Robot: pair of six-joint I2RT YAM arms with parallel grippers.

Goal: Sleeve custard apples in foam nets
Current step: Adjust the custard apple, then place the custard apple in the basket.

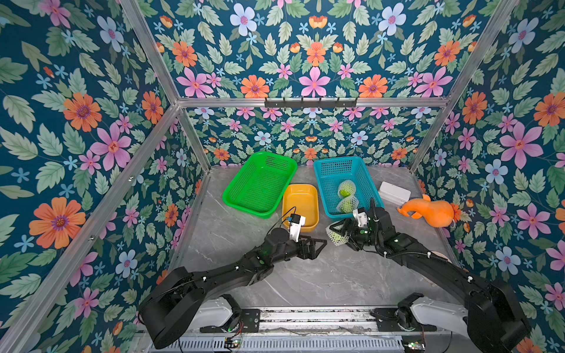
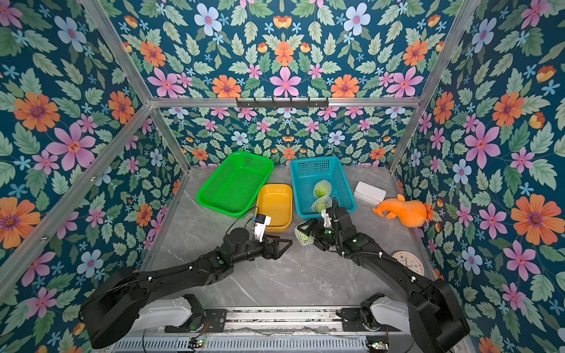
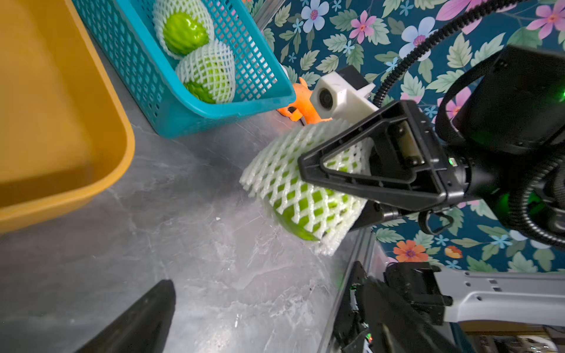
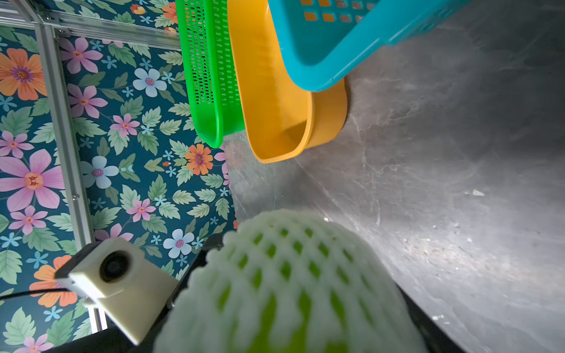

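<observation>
The grey marble table (image 1: 305, 275) carries everything, and the teal basket (image 1: 333, 180) near its back edge serves as the mark. Left of the teal basket lies the wider green basket (image 1: 260, 189), set askew. The yellow tub (image 1: 301, 201) sits between the two, just beside the teal basket's left wall. Well to the right of the teal basket lies the orange gourd toy (image 1: 431, 211), and the white box (image 1: 394, 192) lies between them, near the basket's right wall. The left gripper (image 1: 319, 249) hangs in front of the teal basket and left of its near corner, its jaws spread wide, with nothing between them. The right gripper (image 1: 337, 233) is just in front of that same near left corner, its fingers pinching the held custard apple (image 3: 293, 220) through the foam net (image 3: 275, 171) that wraps it. The fruit hangs clear of the table. Inside the teal basket, toward its near end, two netted custard apples (image 1: 347, 189) lie touching, one behind the other.
</observation>
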